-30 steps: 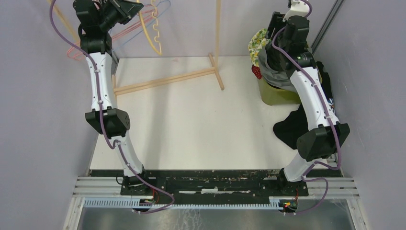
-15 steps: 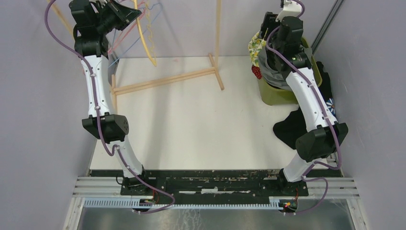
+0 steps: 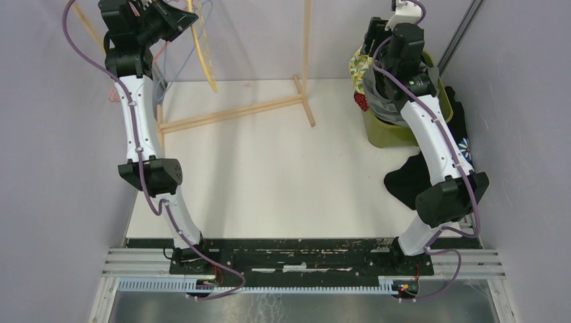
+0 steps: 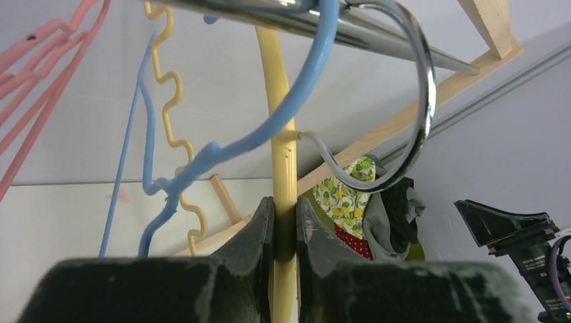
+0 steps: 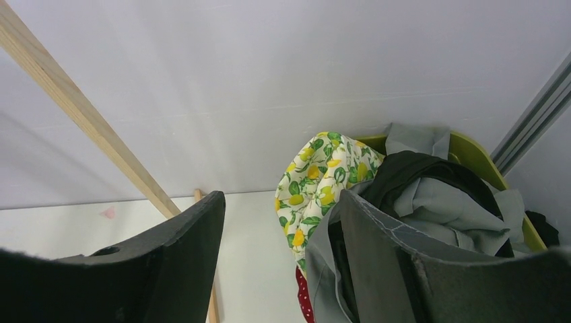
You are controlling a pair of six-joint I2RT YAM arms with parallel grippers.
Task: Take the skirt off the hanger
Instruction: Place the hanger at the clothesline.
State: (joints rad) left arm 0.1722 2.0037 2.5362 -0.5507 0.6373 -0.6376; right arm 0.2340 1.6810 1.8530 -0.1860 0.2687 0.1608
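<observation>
White table [image 3: 269,168]; left jaws apparently pinch yellow hanger [image 4: 283,168].

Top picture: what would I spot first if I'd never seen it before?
Probably the yellow hanger at the far left, pinched in the left hand and dangling from a metal rod. Next, the green bin at the far right, stuffed with clothes, a lemon-print cloth poking out, the open right hand close by.

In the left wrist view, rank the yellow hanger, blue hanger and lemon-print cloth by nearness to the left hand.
1. yellow hanger: clamped in the left hand.
2. blue hanger: just left of it.
3. lemon-print cloth: far background, right.
</observation>
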